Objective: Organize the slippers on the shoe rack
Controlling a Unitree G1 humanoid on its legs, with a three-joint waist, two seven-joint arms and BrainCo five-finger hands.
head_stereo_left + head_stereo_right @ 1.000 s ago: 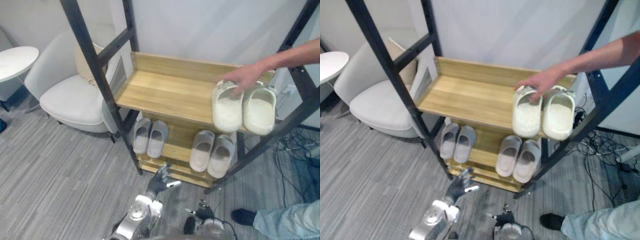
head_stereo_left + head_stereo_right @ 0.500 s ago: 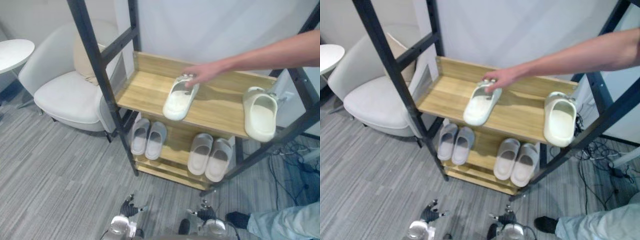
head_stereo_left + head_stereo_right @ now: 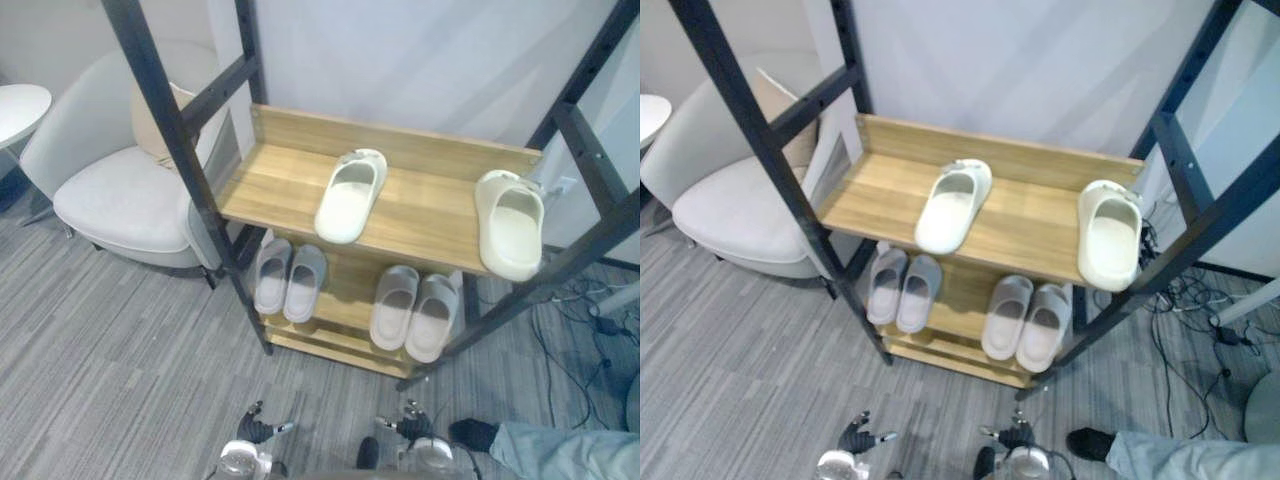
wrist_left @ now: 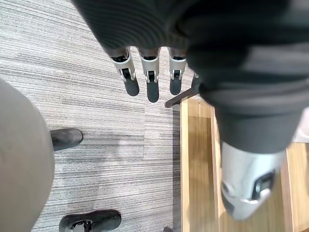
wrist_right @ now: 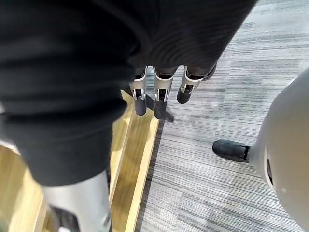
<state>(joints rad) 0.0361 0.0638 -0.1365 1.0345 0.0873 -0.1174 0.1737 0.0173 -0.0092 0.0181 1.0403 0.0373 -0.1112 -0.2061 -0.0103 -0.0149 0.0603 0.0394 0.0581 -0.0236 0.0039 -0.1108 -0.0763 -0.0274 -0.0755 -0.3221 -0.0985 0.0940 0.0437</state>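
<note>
Two cream slippers lie apart on the rack's upper wooden shelf [image 3: 280, 185]: one cream slipper [image 3: 351, 195] in the middle, angled, the other cream slipper [image 3: 510, 222] at the right end, its toe over the front edge. Below, a grey pair [image 3: 289, 278] sits on the left of the lower shelf and a second grey pair [image 3: 414, 311] on the right. My left hand [image 3: 262, 430] and right hand [image 3: 405, 426] hang low over the carpet in front of the rack, fingers [image 4: 149, 82] straight and holding nothing; the right hand's fingers [image 5: 159, 96] are straight too.
Black slanted rack posts [image 3: 165, 130] frame the shelves. A white armchair [image 3: 110, 190] stands left of the rack, with a round white table [image 3: 18, 102] beyond. A person's shoe [image 3: 470, 433] and trouser leg [image 3: 560, 455] are at the lower right. Cables [image 3: 590, 320] lie right of the rack.
The person's arm has left the shelf after moving one cream slipper from the right to the middle. My left hand dropped from raised to low. The camera shifted slightly.
</note>
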